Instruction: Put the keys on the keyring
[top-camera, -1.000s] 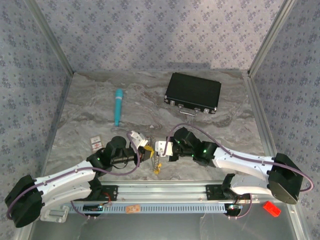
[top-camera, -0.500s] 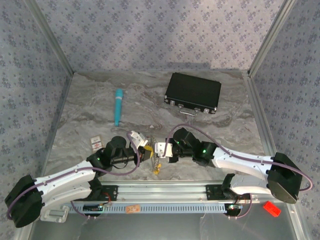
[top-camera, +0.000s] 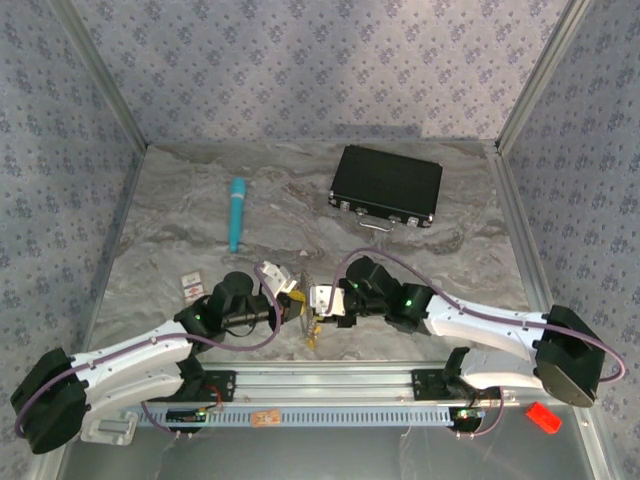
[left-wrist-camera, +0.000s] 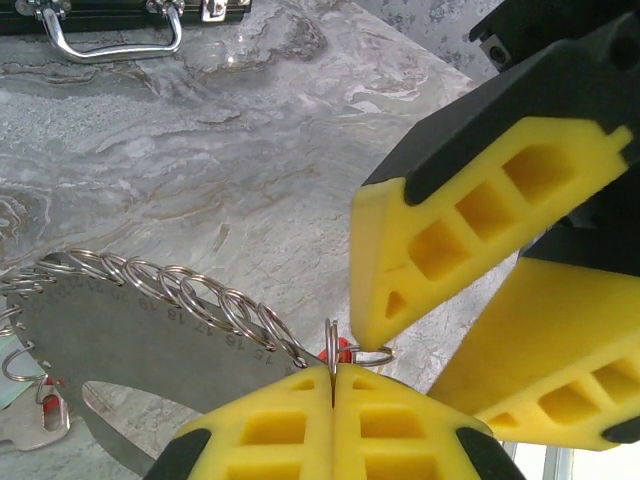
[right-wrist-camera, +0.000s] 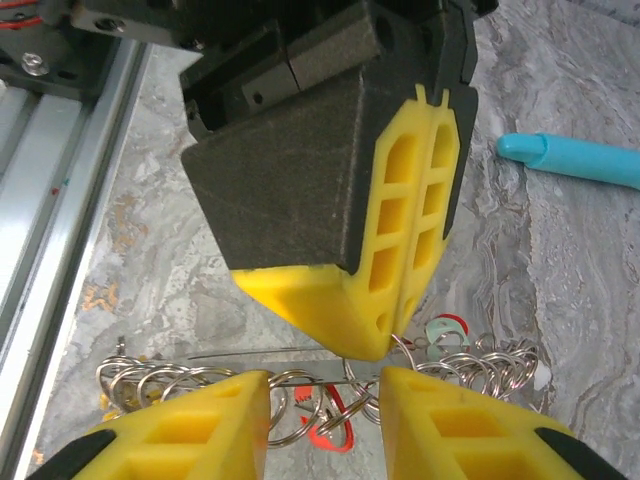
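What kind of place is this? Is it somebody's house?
Probably a robot test booth, not a house: two robot arms bolted to a metal rail, a marble-look table, and patterned walls around it.

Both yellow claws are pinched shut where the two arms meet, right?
Not both. The left gripper is pinched shut, on the keyring, but the right gripper stands open, its fingers apart; the right wrist view shows it.
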